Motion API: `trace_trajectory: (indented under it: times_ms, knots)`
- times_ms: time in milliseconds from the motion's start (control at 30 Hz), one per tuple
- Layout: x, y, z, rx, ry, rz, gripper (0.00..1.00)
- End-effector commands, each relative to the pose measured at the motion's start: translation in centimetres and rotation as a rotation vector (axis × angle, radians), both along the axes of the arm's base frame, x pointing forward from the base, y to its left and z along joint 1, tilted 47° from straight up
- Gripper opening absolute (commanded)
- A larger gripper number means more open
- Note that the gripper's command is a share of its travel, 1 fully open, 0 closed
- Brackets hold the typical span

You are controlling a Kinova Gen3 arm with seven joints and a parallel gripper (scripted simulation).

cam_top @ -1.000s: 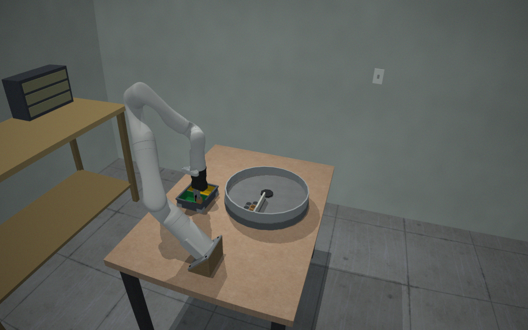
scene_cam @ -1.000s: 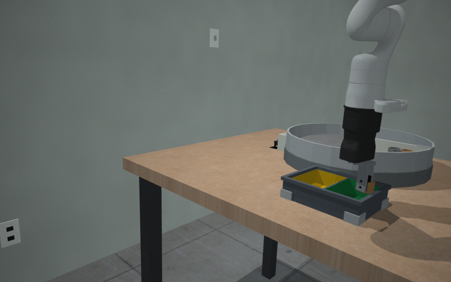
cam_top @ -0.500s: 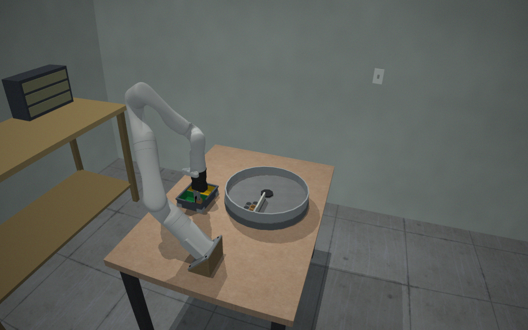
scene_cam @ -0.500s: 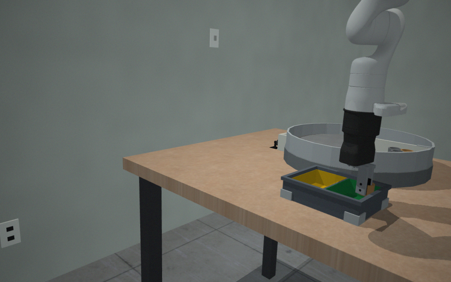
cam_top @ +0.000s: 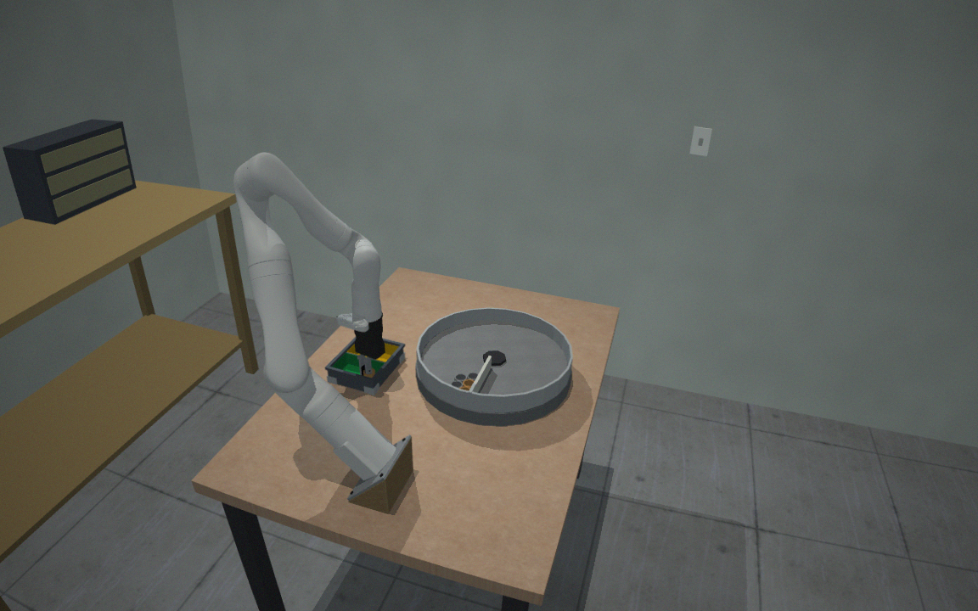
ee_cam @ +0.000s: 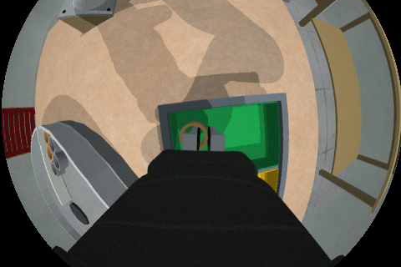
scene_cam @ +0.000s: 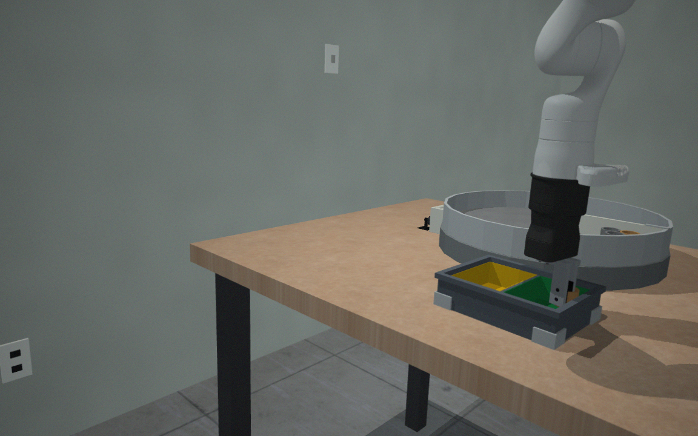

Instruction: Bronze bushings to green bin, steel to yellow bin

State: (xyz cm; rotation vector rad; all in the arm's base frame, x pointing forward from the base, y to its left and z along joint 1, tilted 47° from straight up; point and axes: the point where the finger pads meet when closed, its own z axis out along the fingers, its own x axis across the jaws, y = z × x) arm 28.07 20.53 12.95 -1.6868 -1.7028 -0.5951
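1. The two-finger gripper has its jaws nearly closed, a narrow gap between them, pinching the wall of a short bronze bushing.
2. That bushing is within the square green bin, near one side; whether it touches the floor of the bin, I cannot tell.
3. The wrist view shows the open ring, one finger inside it and one outside; the exterior view shows only part of its outer side.
4. The held bushing is orange-brown, thin-walled and upright.
5. Beside the green bin is the yellow bin.
6. On the round grey turntable, bronze and grey steel bushings cluster beside a pale bar.
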Motion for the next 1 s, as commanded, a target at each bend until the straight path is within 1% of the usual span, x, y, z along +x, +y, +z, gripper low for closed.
trace_trajectory:
  times_ms: [0, 367, 967]
  knots:
    - [-0.10, 0.22, -0.20, 0.001, 0.002, 0.001, 0.00]
    - [-0.21, 0.74, -0.70, 0.001, 0.002, 0.001, 0.00]
    - [-0.20, 0.75, -0.70, 0.001, 0.002, 0.001, 0.00]
